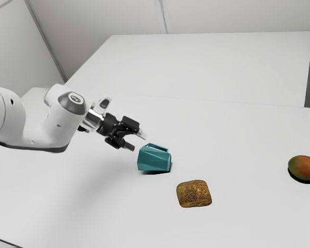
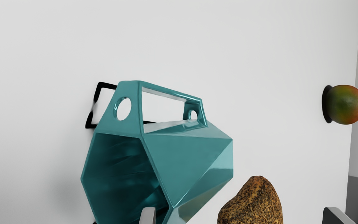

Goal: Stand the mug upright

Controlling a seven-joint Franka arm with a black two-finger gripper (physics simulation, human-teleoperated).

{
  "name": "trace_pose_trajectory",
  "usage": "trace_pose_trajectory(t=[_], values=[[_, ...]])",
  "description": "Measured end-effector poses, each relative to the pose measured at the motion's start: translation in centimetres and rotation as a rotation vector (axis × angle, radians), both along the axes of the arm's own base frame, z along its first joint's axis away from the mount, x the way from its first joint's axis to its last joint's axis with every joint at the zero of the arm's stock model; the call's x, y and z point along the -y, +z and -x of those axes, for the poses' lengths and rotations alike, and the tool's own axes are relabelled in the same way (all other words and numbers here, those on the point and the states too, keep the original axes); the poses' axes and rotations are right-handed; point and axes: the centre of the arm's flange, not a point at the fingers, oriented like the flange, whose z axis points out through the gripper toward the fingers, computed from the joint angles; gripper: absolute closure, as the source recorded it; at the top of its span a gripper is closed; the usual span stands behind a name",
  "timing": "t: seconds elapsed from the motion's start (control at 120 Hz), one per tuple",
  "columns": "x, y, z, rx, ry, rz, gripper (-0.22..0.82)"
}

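In the exterior view the gripper (image 1: 135, 141) is just above and to the exterior view's left of the teal faceted mug (image 1: 154, 159), its fingers apart with nothing between them. The mug lies on its side on the table, handle uppermost. From the wrist view, the open mouth of the mug (image 2: 179, 155) faces the hand's side, and its dark inside shows. The gripper (image 2: 238, 214) stands open there, one fingertip overlapping the mug's rim in the picture; whether they touch I cannot tell.
A brown speckled lump (image 1: 194, 194), also in the wrist view as a rough brown object (image 2: 255, 202), rests close to the mug on the white table (image 1: 237, 134). Further off, at the exterior view's right, sits a red-green mango (image 1: 304, 168).
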Motion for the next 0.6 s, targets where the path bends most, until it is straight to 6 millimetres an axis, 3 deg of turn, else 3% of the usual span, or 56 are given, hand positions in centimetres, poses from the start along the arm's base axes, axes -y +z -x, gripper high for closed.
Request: trace_pose_trajectory(t=[0.6], values=[[1.0,-6.0,-0.2,0.073,-0.023,0.114,0.02]])
